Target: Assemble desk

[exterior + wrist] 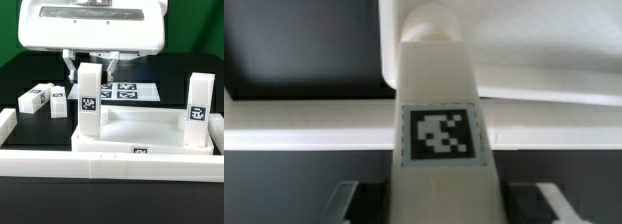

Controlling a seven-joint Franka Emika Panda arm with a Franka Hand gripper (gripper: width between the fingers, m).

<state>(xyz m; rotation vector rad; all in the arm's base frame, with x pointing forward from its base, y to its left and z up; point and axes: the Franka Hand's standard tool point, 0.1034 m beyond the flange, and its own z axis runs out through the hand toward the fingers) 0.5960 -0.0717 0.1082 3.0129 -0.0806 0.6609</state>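
Note:
The white desk top [150, 128] lies on the table as a tray with a raised rim. One square leg [90, 100] stands upright in its corner at the exterior view's left, tag facing the camera. A second leg [198, 110] stands upright in the corner at the exterior view's right. Two more legs [35, 97] [58, 101] lie loose on the table to the left. My gripper [92, 68] straddles the top of the left leg. In the wrist view the leg [443, 135] fills the middle and the gripper [446, 198] is closed on it.
The marker board [128, 90] lies flat behind the desk top. A long white border rail [110, 162] runs along the front, with a short rail end [6, 122] at the exterior view's left. The desk top's rim [313, 122] shows behind the leg in the wrist view.

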